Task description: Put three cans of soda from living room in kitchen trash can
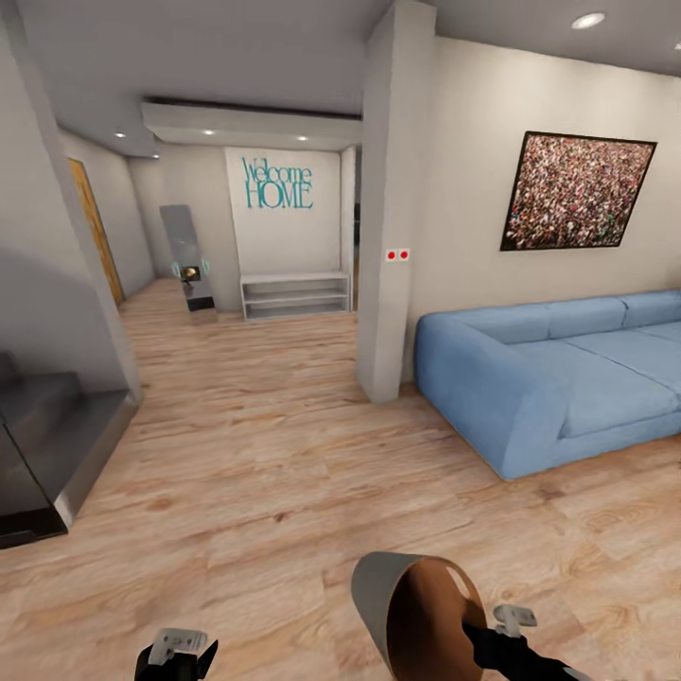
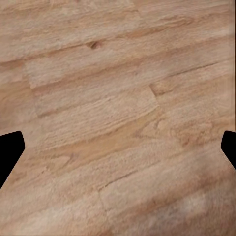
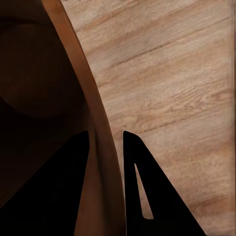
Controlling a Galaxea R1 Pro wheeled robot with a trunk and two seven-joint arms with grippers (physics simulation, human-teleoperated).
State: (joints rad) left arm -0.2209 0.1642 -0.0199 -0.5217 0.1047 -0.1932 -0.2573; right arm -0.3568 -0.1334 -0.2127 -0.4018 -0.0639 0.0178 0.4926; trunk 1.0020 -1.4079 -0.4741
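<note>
Right gripper [image 3: 105,147]: jaws narrow, pinching the rim wall of the tash can [image 1: 416,615], one finger inside, one outside. The can is carried tilted, mouth toward the right arm, copper inside bare; no soda can visible in it.
Left gripper [image 2: 118,147]: jaws wide, nothing between, over wood floor [image 1: 284,454].
Surroundings: blue sofa [image 1: 558,378] at right, hallway ahead.

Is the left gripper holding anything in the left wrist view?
No, the left gripper is open: its dark fingertips stand far apart at the picture's edges, with bare wood floor between them.
</note>
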